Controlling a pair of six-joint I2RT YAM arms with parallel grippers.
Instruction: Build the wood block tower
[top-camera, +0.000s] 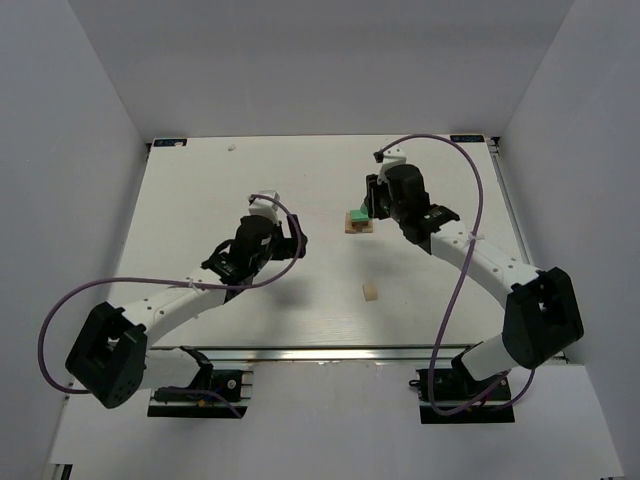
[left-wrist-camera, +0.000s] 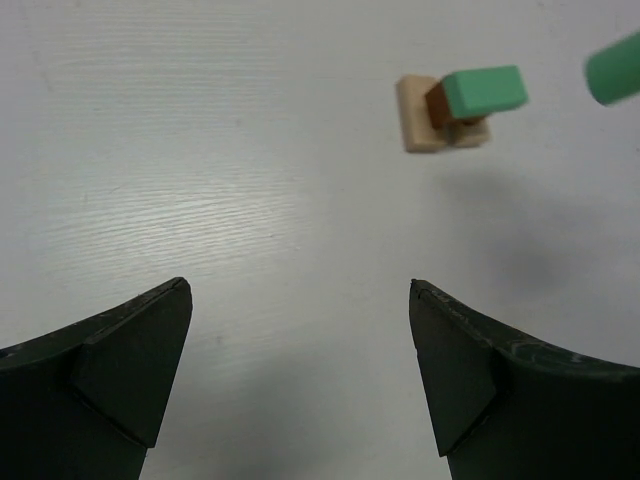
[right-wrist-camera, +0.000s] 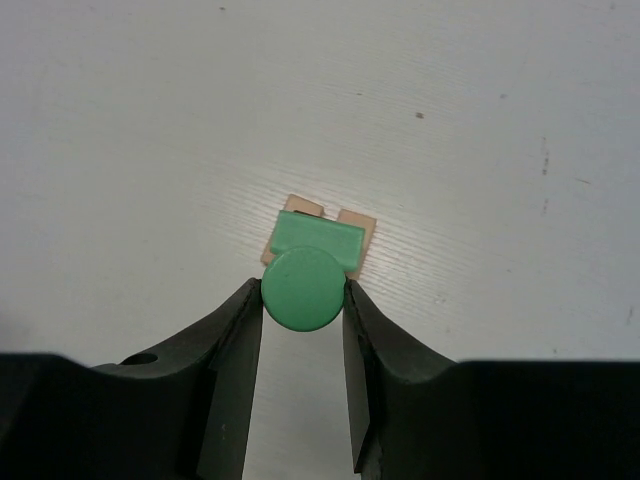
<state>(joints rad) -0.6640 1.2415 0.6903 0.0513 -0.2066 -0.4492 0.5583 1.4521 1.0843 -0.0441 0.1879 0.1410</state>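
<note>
Tower (right-wrist-camera: 322, 233) under right gripper's (right-wrist-camera: 302, 296) green cylinder (right-wrist-camera: 303, 282)

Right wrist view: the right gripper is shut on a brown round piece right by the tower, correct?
No. The round piece is green, not brown; the right wrist view shows it. The right gripper is shut on it right by the tower.

We see a white counter (top-camera: 200, 200) with a faint grain, enclosed by pale grey walls (top-camera: 300, 60) on three sides. A metal rail (top-camera: 330, 352) runs along its near edge. A small white scrap (top-camera: 232, 147) lies near the far edge.
</note>
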